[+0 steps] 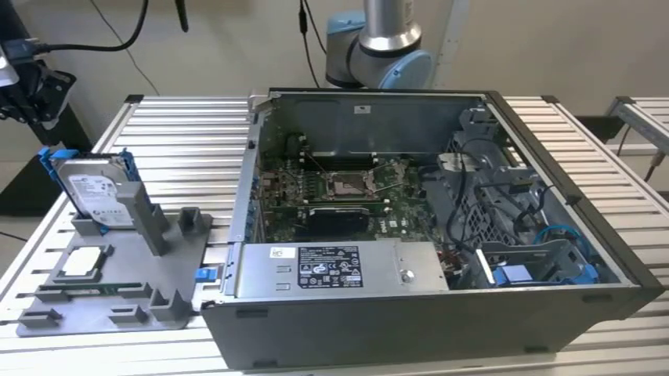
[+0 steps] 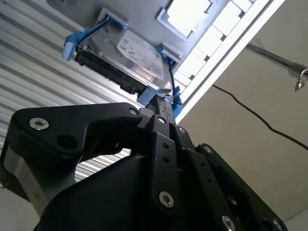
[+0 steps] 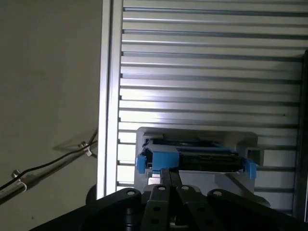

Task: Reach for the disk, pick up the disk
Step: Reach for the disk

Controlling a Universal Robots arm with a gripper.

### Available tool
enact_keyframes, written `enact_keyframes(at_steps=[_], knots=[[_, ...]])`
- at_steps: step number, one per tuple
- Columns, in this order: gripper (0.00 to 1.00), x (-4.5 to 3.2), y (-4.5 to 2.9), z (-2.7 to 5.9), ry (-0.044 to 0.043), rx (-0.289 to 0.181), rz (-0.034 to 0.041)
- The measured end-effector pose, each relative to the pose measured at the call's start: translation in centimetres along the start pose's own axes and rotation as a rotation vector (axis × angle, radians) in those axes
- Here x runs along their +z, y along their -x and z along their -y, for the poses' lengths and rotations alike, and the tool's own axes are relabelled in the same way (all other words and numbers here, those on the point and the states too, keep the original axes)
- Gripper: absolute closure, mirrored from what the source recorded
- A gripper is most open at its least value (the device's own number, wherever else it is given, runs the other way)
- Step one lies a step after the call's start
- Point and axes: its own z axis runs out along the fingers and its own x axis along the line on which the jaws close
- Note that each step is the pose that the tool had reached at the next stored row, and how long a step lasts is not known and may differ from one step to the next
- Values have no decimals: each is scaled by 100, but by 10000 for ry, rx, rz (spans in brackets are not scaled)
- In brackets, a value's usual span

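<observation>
Disk (image 1: 99, 192) stands upright in the grey holder (image 1: 115, 301); the tool (image 3: 170, 171) hangs close by it, jaws together, empty

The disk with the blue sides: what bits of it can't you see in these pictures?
- Exterior view: the disk has its bottom hidden in the grey holder.
- Second wrist view: the gripper covers its near corner.
- First wrist view: it shows edge-on, so its flat faces are out of sight.
</observation>
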Motion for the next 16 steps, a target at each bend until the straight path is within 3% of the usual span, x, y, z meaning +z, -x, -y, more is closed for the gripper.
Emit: enact_keyframes(at_steps=[16], knots=[[100, -1, -1, 11, -2, -127, -6]])
